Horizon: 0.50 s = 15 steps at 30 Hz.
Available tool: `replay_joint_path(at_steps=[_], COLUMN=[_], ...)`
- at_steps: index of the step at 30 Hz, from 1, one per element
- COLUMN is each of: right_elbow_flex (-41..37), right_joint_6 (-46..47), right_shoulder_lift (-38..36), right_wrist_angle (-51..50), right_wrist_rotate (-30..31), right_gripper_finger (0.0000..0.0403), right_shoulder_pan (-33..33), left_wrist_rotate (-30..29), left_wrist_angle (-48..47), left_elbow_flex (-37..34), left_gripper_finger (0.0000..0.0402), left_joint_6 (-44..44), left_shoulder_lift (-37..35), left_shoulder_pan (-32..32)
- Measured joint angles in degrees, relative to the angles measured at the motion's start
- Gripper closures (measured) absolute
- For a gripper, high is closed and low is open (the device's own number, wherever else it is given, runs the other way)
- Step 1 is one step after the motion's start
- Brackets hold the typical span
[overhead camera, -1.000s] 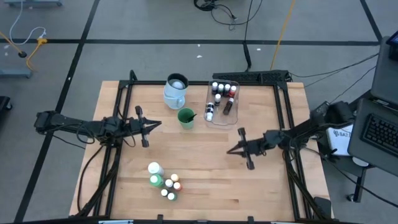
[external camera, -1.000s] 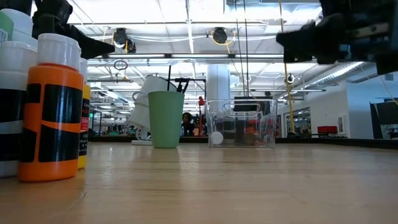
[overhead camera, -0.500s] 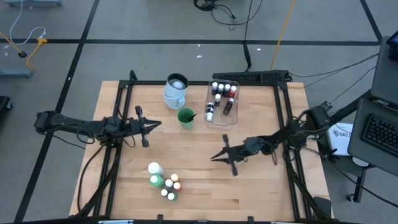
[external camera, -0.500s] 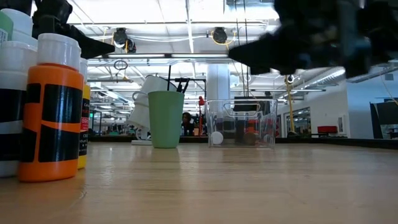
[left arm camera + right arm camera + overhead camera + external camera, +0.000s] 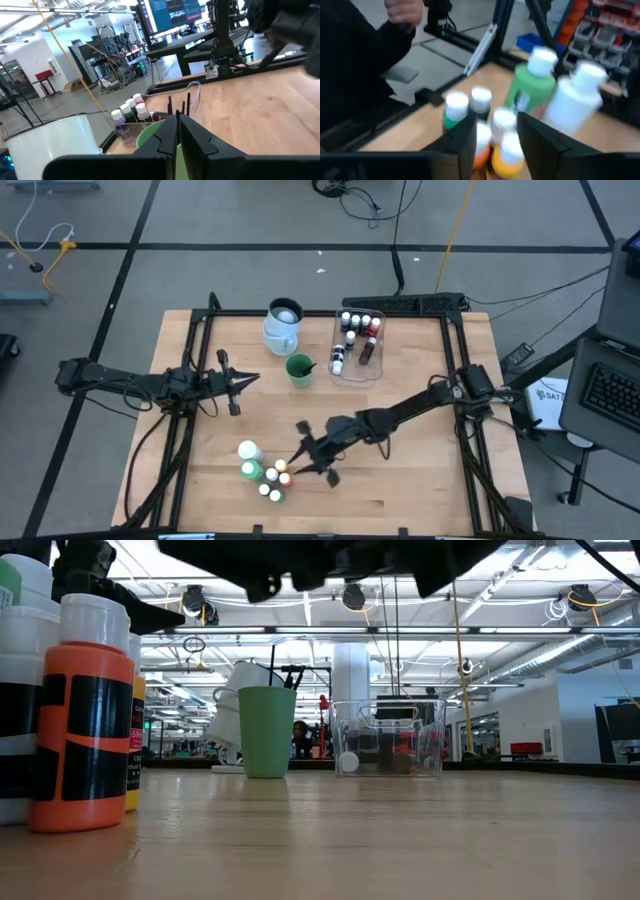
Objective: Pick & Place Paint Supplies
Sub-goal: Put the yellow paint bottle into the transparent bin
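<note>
Near edge of the table (image 5: 420, 490): cluster of paint bottles. Two larger ones, white bottle (image 5: 248, 450) and green bottle (image 5: 250, 470), stand side by side. Just beside them, the small bottles (image 5: 273, 484), caps white, with orange, yellow and green bodies showing.

Right gripper (image 5: 306, 462) reaches across the table to this cluster, fingers spread, tips just beside the small bottles. Right wrist view: the two dark fingers (image 5: 465, 142) frame the orange and yellow bottles (image 5: 502, 150), gap open, nothing pinched.

Low view: orange bottle (image 5: 80, 710) with white cap stands close, upright.

Mid table, left side: left gripper (image 5: 232, 387) hangs above the wood, well apart from the cluster. Left wrist view shows its fingers (image 5: 170, 137) pressed together, holding nothing.

Farther back: green cup (image 5: 298, 369) with dark brush handles (image 5: 170, 106) standing in it. Beside it the pale-blue jug (image 5: 283, 326). Next to that the clear tub (image 5: 376, 366), holding more small bottles (image 5: 352, 328).
</note>
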Motion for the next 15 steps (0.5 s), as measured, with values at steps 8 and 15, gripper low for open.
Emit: replay_joint_path(at_steps=[8, 15], right_elbow_flex=[4.6, 5.5], right_joint_6=[0.7, 0.5], right_shoulder_lift=[5.4, 6.7], right_wrist_angle=[1.7, 1.0], right_wrist_rotate=[-2.2, -3.2], right_gripper_finger=[0.0184, 0.0150], right_shoulder_pan=[0.5, 0.9], left_wrist_rotate=[-1.4, -1.4], left_wrist_angle=[-1.4, -1.3], left_elbow_flex=[0.0, 0.0], left_gripper_finger=[0.0376, 0.0376], left_joint_6=[-0.4, -0.4], left_shoulder_lift=[0.0, 0.0], left_shoulder_pan=[0.0, 0.0])
